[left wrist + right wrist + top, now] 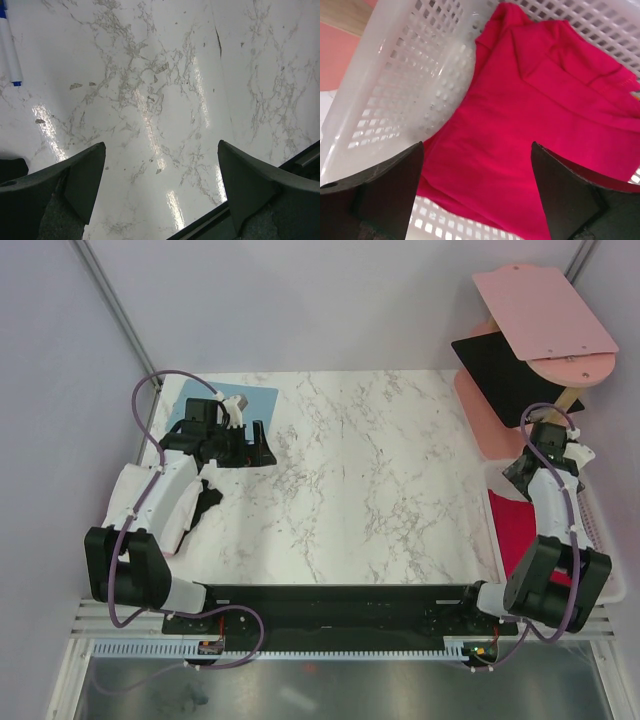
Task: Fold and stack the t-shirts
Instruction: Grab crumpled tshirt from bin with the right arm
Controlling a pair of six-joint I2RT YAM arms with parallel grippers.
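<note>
We see white shells between black joints on the left arm [150, 502] and the right arm [556, 502]. A mauve cable [137, 395] loops along each one. The fingers [60, 190] are dark grey wedges, matt, with rough, scuffed inner faces.

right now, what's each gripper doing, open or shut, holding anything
Left gripper: open, empty, over the marble table.
Right gripper: open, empty, over the crimson t-shirt in the white basket.

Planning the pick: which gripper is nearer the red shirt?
Right. The right gripper hangs over the red shirt in its basket; the left gripper is across the table.
</note>
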